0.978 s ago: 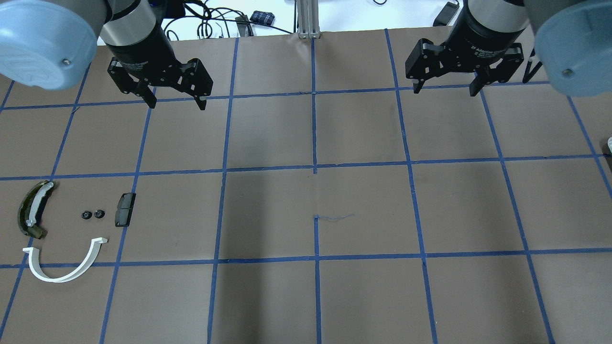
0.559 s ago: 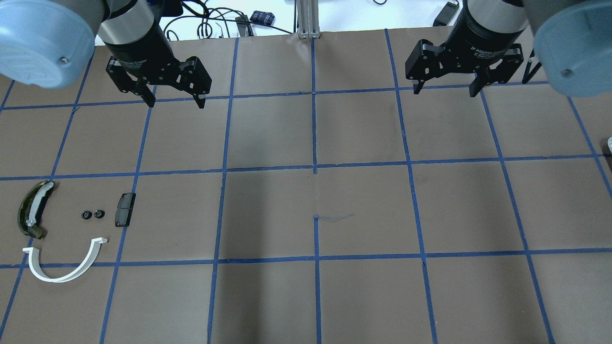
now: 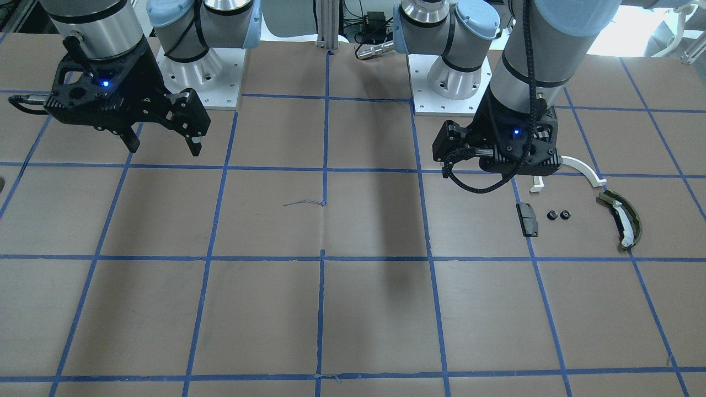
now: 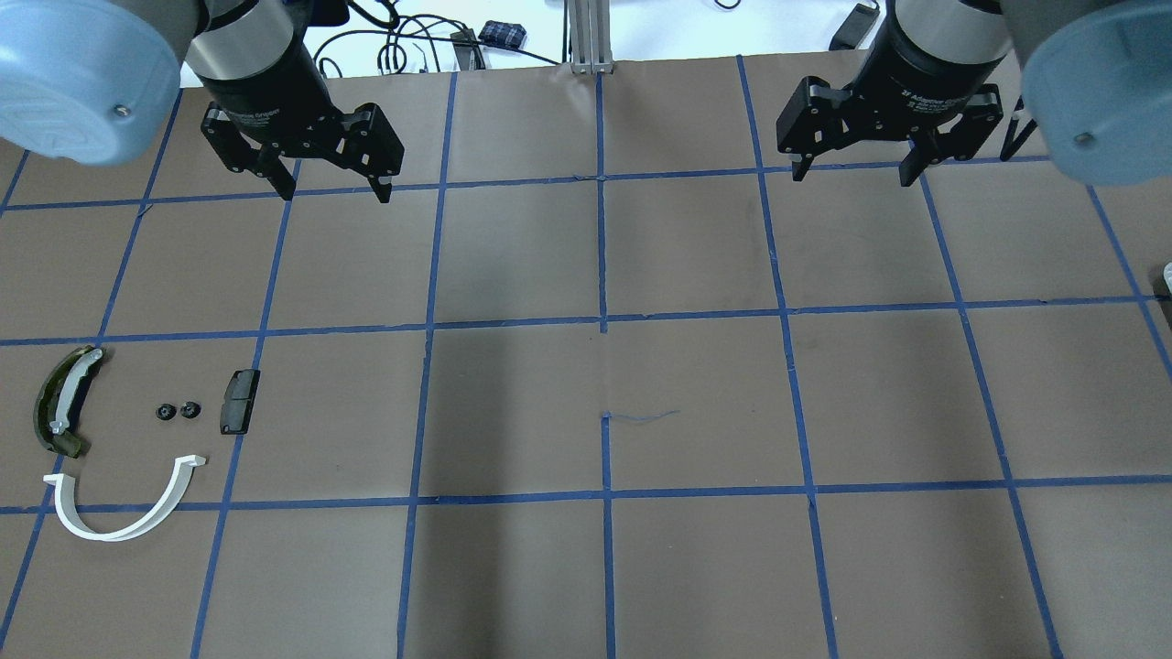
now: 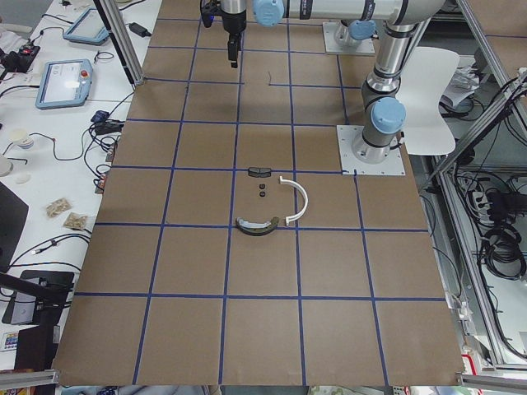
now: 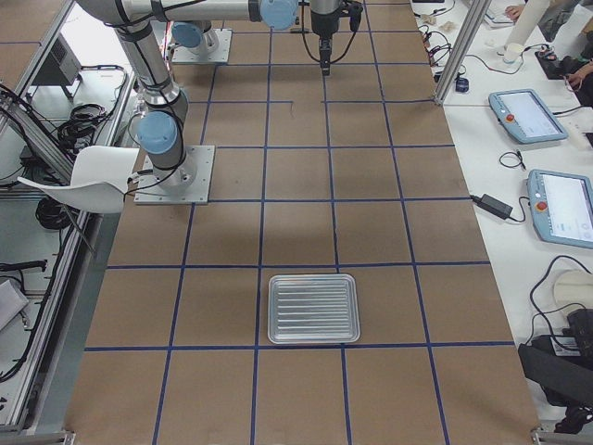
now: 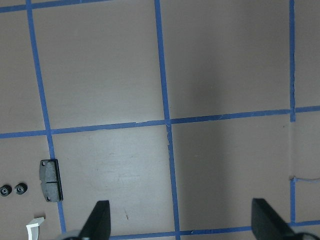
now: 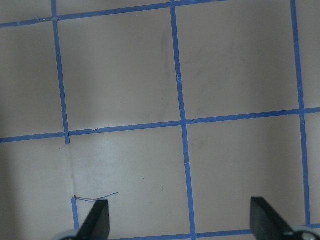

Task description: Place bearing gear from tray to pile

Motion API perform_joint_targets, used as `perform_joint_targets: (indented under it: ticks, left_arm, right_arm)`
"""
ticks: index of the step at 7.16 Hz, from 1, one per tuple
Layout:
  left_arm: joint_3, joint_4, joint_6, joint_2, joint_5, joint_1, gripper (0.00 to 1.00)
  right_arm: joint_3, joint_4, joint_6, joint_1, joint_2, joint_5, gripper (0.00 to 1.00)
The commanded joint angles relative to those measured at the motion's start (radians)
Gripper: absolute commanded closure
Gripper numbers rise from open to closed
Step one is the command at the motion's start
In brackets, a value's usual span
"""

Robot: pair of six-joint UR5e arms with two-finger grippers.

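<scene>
The pile lies at the left of the overhead view: a white half-ring arc [image 4: 124, 508], an olive-green shoe [image 4: 62, 401], a dark block [image 4: 240, 401] and two small black bearing gears [image 4: 177, 411] side by side between shoe and block. The silver ribbed tray [image 6: 312, 308] shows only in the exterior right view and looks empty. My left gripper [image 4: 331, 192] is open and empty, high above the table, to the right of the pile. My right gripper [image 4: 851, 174] is open and empty at the far right. The left wrist view shows the block [image 7: 50, 180] and gears [image 7: 13, 189].
The brown table [image 4: 604, 366] carries a grid of blue tape. Cables and small devices lie beyond its far edge [image 4: 439, 46]. A loose blue thread [image 4: 641, 416] lies near the middle. Both arm bases [image 3: 458, 82] stand at the robot's side.
My left gripper has drifted slightly left and toward the far edge, still open. The right gripper and the pile have not moved.
</scene>
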Motion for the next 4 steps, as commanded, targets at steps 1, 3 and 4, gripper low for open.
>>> perform_joint_targets:
  ticks: [1,3,4]
  left_arm:
    - [-0.009,0.002,0.005,0.002,-0.002,0.001,0.00]
    - [-0.002,0.005,0.012,0.002,0.001,0.003,0.00]
    - [-0.009,0.005,0.012,0.008,0.002,0.001,0.00]
  right_arm:
    - [-0.001,0.000,0.000,0.000,-0.001,0.000,0.00]
    - [-0.001,0.000,0.000,0.000,-0.001,0.002,0.00]
    - [-0.001,0.000,0.000,0.000,-0.001,0.000,0.00]
